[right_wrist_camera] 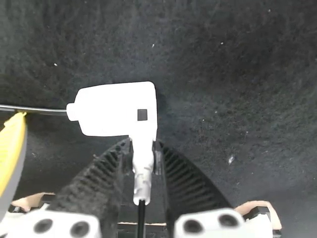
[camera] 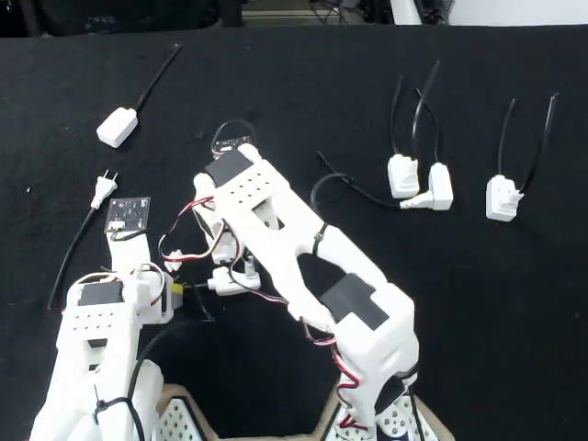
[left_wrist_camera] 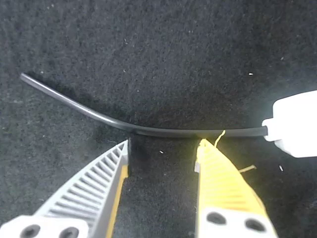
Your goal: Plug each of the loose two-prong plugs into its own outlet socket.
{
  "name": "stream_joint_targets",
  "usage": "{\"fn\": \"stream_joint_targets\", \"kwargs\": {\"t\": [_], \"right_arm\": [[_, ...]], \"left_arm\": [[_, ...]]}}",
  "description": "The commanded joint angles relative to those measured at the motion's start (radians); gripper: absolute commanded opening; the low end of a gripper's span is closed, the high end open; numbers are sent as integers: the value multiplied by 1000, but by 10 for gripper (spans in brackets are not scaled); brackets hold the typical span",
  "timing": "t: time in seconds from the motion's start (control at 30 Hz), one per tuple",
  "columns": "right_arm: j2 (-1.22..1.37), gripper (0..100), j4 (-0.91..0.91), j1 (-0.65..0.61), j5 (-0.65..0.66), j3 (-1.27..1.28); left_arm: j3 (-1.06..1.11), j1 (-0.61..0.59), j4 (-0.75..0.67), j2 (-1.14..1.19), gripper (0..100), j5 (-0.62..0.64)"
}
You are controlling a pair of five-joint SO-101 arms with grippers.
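Note:
My right gripper (right_wrist_camera: 142, 146) is shut on a white two-prong plug (right_wrist_camera: 142, 171) whose front end meets a white outlet socket (right_wrist_camera: 116, 110) lying on the black cloth. In the high view this pair (camera: 230, 278) lies between the two arms, under the right gripper (camera: 241, 268). The socket's black cable (left_wrist_camera: 148, 130) runs across the tips of my open left gripper (left_wrist_camera: 163, 144), with the socket (left_wrist_camera: 297, 124) off to one side. One more loose plug (camera: 104, 190) and a bare socket (camera: 117, 127) lie at the far left.
Three white sockets (camera: 402, 175) (camera: 439, 188) (camera: 501, 197) with black cables lie at the right of the black table (camera: 303, 83). The yellow finger (right_wrist_camera: 12, 148) of the left gripper stands close beside the black cable of the socket at the held plug.

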Motion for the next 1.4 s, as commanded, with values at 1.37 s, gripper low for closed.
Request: {"fn": "stream_joint_targets", "kwargs": {"t": [1.37], "right_arm": [[-8,10,9,-18,123,-15]], "left_arm": [[-4,-13,-15,-18,223,-6]]}}
